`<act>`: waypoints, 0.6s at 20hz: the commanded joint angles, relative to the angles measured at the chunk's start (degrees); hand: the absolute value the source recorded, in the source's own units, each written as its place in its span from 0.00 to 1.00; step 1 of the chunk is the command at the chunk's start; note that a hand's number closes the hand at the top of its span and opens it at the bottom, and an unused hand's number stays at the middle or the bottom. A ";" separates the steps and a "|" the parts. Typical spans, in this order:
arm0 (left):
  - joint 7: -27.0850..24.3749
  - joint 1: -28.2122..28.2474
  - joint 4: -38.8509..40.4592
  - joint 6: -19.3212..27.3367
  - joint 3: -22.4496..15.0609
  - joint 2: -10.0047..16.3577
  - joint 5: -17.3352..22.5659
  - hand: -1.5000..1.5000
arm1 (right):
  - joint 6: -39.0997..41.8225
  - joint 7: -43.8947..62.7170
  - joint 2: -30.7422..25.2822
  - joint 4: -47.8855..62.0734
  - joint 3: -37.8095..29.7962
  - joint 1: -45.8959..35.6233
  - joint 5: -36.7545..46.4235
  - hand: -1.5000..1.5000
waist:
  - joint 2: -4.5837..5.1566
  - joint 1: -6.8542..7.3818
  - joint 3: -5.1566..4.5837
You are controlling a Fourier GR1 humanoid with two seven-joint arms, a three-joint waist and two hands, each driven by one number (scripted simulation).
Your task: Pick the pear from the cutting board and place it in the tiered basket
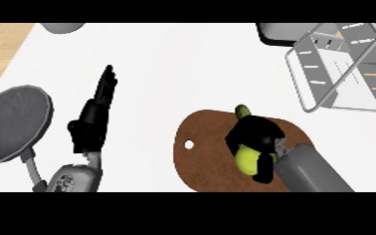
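A yellow-green pear (248,158) lies on the brown cutting board (202,152) at the lower middle. My right hand (255,133) sits on top of the pear with its fingers curled round it, hiding the fruit's middle; the stem end (243,111) pokes out beyond the hand. The wire tiered basket (334,64) stands at the upper right, close to the board. My left hand (99,107) rests at the left with its fingers straight, holding nothing.
A grey pan (22,122) with a handle sits at the far left. A dark grey object (275,32) lies behind the basket at the top right, and a grey round item (62,27) shows at the top left. The counter's wooden edge (11,42) runs along the upper left.
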 commanded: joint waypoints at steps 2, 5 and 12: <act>-0.13 2.11 -1.50 0.66 1.23 0.51 0.42 0.50 | -8.34 13.45 -7.93 4.29 -16.04 3.83 2.10 1.00 | -0.27 -3.53 0.04; 0.36 1.36 -2.00 0.36 1.20 0.35 0.75 0.50 | -14.07 18.00 -8.11 3.43 -21.44 6.05 2.06 1.00 | 0.13 -1.85 0.06; 0.87 3.85 -4.80 -1.58 0.76 1.85 0.79 0.50 | -15.74 24.50 -10.80 -9.41 -29.00 11.77 0.51 1.00 | 0.18 -0.08 -0.04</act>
